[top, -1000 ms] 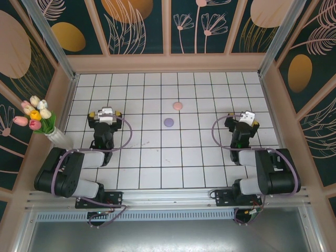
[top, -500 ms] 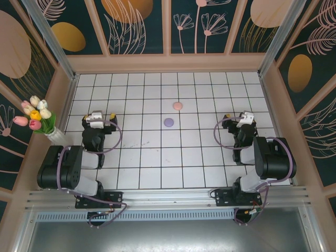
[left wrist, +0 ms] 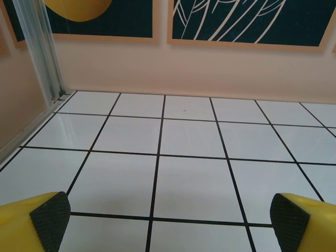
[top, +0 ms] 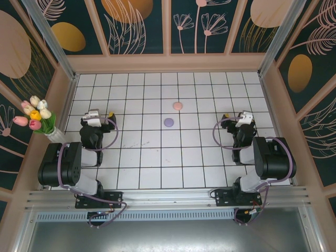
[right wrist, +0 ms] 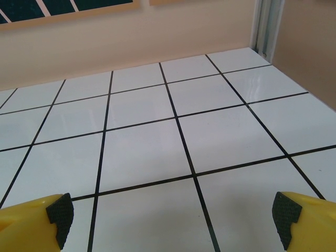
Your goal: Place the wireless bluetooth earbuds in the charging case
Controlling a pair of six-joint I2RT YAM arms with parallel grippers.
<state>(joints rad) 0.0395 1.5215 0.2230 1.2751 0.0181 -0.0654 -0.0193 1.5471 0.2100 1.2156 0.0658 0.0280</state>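
1. From the top camera I see the left end effector [top: 98, 113] low over the left side of the white tiled table [top: 194, 168], with its jaws spread wide and nothing between them.
2. The right end effector [top: 241, 115] sits over the right side of the table, also spread wide with nothing in it.
3. Between the two arms, towards the back of the table, the round pink case [top: 178, 105] lies flat. The round purple case [top: 168, 122] is just in front of it and slightly to the left, apart from it. Both cases are well apart from either end effector.
4. The earbuds are too small for me to pick out at this size, so I cannot tell where they lie.
5. A vase of tulips [top: 35, 116] stands at the table's left edge, near the left arm.
6. On the left wrist camera, the left end effector [left wrist: 168, 226] has its yellow fingers [left wrist: 26, 223] far apart, with bare tiles [left wrist: 194, 184] between the black pads.
7. On the right wrist camera, the right end effector [right wrist: 173, 220] is spread just as wide above bare tiles [right wrist: 142, 152], gripping nothing.
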